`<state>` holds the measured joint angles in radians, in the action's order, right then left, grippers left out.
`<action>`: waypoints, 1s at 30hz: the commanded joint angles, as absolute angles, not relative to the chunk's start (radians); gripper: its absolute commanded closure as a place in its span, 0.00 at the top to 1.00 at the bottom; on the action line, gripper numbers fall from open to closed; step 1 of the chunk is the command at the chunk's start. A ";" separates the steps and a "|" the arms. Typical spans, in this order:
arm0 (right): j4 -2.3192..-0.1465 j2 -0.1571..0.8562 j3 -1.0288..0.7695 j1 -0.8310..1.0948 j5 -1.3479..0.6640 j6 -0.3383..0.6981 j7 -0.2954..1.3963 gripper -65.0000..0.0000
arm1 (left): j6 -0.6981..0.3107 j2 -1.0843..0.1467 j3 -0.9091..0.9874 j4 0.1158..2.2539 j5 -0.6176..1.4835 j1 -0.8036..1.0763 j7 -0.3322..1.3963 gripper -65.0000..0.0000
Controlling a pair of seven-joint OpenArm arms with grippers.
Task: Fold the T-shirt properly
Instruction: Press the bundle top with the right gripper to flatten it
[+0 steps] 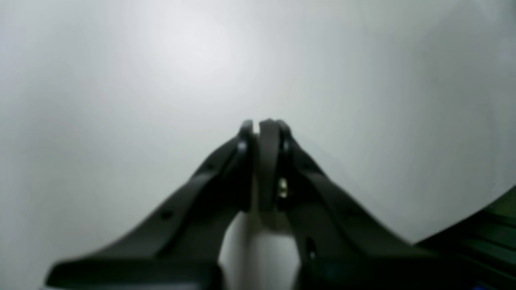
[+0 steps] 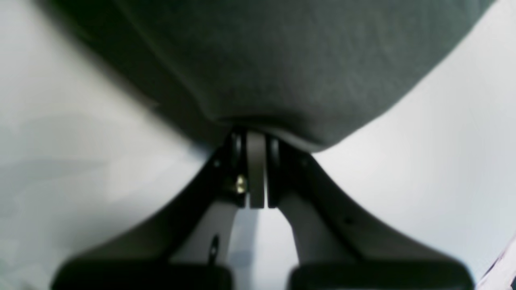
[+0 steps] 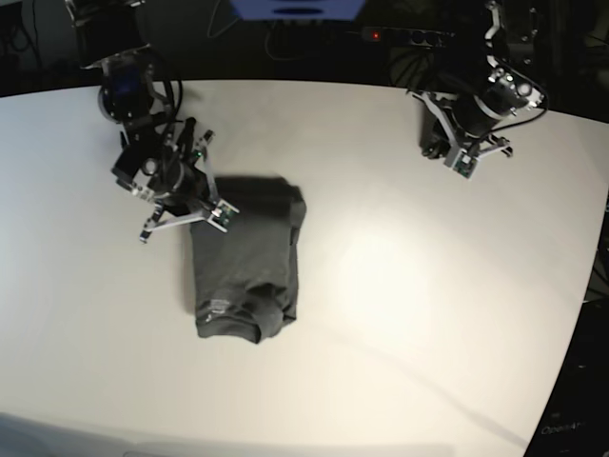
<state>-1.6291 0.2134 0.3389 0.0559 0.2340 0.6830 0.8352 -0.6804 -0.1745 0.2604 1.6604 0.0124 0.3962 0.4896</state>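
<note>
The dark grey T-shirt (image 3: 245, 267) lies folded into a narrow upright rectangle left of the middle of the white table (image 3: 409, 286). My right gripper (image 3: 202, 197) is at the shirt's far left corner. In the right wrist view the jaws (image 2: 256, 135) are closed together with the edge of the cloth (image 2: 282, 60) bunched over their tips. My left gripper (image 3: 436, 143) is far off at the back right, apart from the shirt. In the left wrist view it (image 1: 262, 123) is shut and empty over bare table.
The table's dark far edge (image 3: 314, 76) runs behind both arms, with cables and equipment beyond it. The right edge (image 3: 585, 314) slants down toward the front. A dark corner past the table shows low right in the left wrist view (image 1: 483, 237).
</note>
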 commanded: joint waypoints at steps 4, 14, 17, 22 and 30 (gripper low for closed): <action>-1.635 0.193 0.387 0.038 0.216 0.698 0.858 0.00 | -0.679 -0.182 0.265 1.673 0.013 0.404 0.489 0.05; -1.629 0.228 0.302 0.045 0.219 0.698 0.851 0.00 | -0.680 -0.182 0.265 1.682 0.013 0.403 0.489 0.05; -1.629 0.252 0.220 0.059 0.219 0.698 0.849 0.00 | -0.680 -0.182 0.265 1.684 0.013 0.404 0.489 0.05; -1.635 0.295 0.124 0.102 0.219 0.698 0.849 0.00 | -0.684 -0.182 0.265 1.689 0.019 0.407 0.489 0.05; -1.821 0.289 -0.039 0.311 0.217 0.698 0.848 0.00 | -0.698 -0.134 0.378 1.856 0.015 0.492 0.496 0.05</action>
